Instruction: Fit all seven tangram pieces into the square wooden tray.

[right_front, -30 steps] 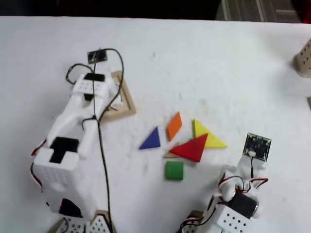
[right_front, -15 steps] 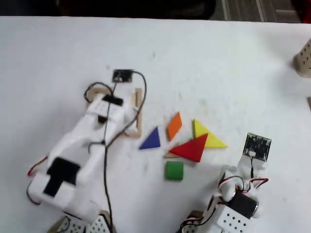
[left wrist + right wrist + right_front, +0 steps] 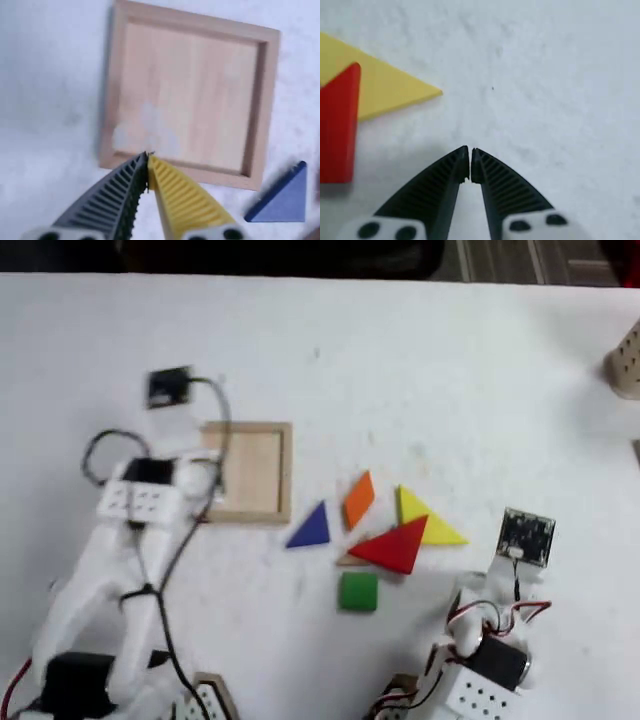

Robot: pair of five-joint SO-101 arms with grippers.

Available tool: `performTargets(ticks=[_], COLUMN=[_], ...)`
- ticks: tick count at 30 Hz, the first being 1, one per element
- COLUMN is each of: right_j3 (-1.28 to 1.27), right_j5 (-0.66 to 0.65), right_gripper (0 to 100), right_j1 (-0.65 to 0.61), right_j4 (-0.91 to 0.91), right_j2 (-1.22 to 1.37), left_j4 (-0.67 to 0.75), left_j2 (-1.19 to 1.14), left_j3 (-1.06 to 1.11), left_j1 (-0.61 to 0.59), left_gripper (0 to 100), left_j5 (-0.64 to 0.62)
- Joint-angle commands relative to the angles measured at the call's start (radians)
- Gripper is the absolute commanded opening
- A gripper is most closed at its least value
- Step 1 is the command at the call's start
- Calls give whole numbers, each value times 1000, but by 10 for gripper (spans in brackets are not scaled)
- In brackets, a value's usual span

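Square wooden tray [image 3: 286,472], left of centre, empty. Left gripper [image 3: 148,157] clenched on nothing at its rim; right gripper [image 3: 470,151] likewise clenched. Recommend opening wide, then descending squarely over blue triangle [image 3: 311,528].

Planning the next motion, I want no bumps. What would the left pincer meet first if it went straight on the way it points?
Most likely the wooden tray: the left pincer, shut, has its tips at the near rim, pointing across the bare floor. Height above the rim is unclear.

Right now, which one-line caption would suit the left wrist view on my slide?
Shut left gripper at the rim of the square wooden tray, a blue triangle lying outside it.
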State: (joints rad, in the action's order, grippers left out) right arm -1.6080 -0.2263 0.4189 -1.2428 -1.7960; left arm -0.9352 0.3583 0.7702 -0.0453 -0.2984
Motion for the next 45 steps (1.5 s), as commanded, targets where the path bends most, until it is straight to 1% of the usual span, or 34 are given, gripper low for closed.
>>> performTargets(ticks=[1,4,7,9,13,17,21,22,23,24,26,27,29,31,33,36,38,42,45], right_j3=[135,207,221,253,417,571,655,661,663,660,660,663,663,664,655,643,654,717,776], right_j5=[8,9,57,97,161,163,158,132,72,-25,-239,-318,-402,-505,-641,-821,-882,-947,-962], right_gripper=[17,17,17,17,17,18,19,19,27,47,119,159,219,236,238,240,241,245,310], right_j1=[-58,-134,-209,-266,-398,-575,-720,-748,-771,-794,-846,-880,-952,-1001,-1040,-1064,-1079,-1084,-1084], right_j4=[13,-41,-33,-13,-25,-61,-25,7,45,76,94,101,114,117,122,130,130,124,124], right_j2=[-4,-2,27,94,340,634,843,875,901,923,960,977,995,1017,1027,1049,1070,1144,1241], left_j4=[18,63,97,110,140,173,212,212,209,206,206,206,206,206,206,206,206,206,206], left_j2=[71,91,114,131,165,193,202,202,202,202,202,202,202,202,202,202,202,202,202], left_j3=[32,97,150,187,259,316,365,370,371,371,373,373,374,374,374,376,376,376,376], left_j1=[-134,-237,-320,-357,-415,-444,-456,-453,-450,-450,-450,-450,-450,-450,-450,-450,-449,-449,-449], left_gripper=[20,20,20,20,20,20,20,20,20,20,20,20,20,20,20,20,20,20,20], left_j5=[9,20,114,166,241,353,470,491,509,520,526,526,526,526,526,526,526,526,526])
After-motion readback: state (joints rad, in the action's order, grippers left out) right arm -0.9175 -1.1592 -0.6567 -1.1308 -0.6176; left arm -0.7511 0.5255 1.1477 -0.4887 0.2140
